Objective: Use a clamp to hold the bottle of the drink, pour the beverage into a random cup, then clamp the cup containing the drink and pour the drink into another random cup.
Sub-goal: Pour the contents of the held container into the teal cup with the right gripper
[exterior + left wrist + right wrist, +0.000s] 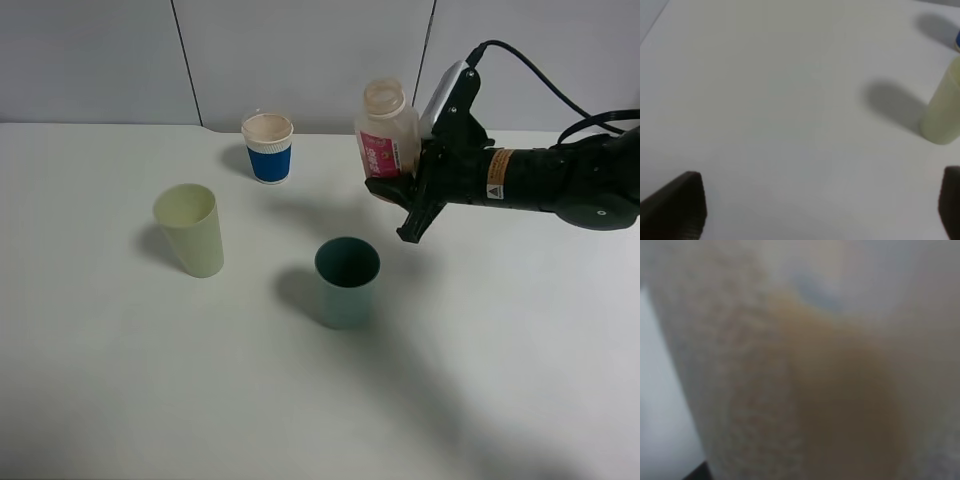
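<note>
Nearest, we see bare white table (pixel 120 400) across the whole lower frame of the high view, with open room left and right. Next stands the teal cup (pixel 347 282) at centre, and the pale green cup (pixel 190 230) to its upper left, well apart. Up and right of the teal cup, the right gripper (pixel 400 195) is clamped on the bottle (pixel 387 135), low on its body. It hangs above the table, long axis near upright, open neck toward the top of the frame. Farthest, the blue-sleeved paper cup (pixel 268 147) sits near the table's back edge. Only the right wrist view shows the beige beverage (pixel 840 405) close and blurred. Only the left wrist view shows the left gripper (pixel 815 210), jaws spread wide over bare table, holding nothing.
</note>
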